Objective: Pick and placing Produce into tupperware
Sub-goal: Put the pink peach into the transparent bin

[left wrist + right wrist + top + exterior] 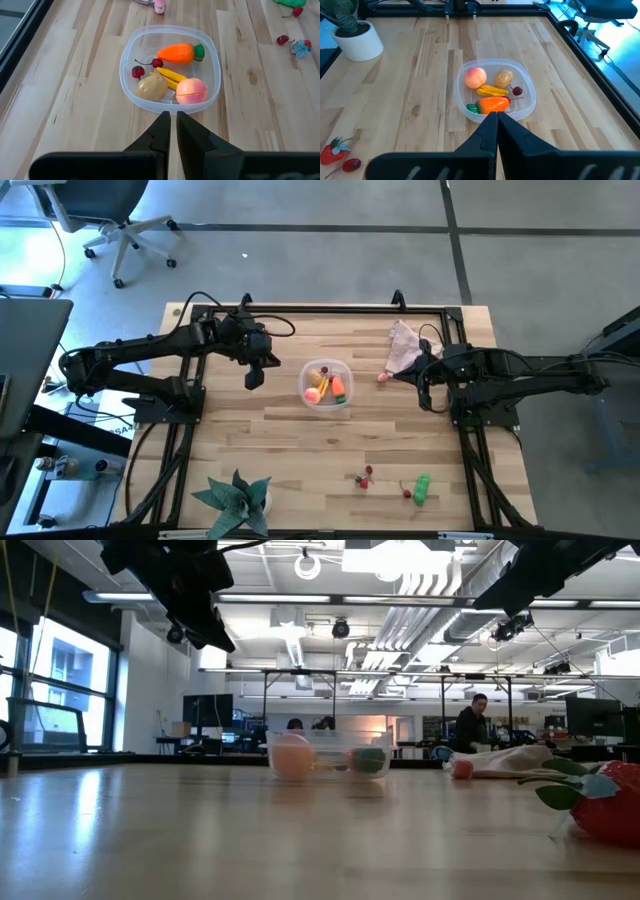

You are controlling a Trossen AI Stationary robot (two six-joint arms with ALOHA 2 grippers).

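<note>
Your left pincer hangs above the counter at nine o'clock from the tupperware, apart from it; its fingers are drawn narrow with only a slim gap between them, and they hold nothing. In the left wrist view you look straight down into the clear container, which sits near the middle of the counter. Inside it lie an orange carrot, a pair of red cherries, yellow sticks, a tan potato and a pink-red round piece.

At five o'clock from the tupperware, well apart and near the front of the counter, you have loose cherries, a green pepper and another red piece just beside it.

At three o'clock from the tupperware, a small pink piece rests on the wood next to the pinkish-beige cloth. Your right pincer hovers just beyond that, close to the cloth's edge, its fingers pressed together and carrying nothing.
</note>
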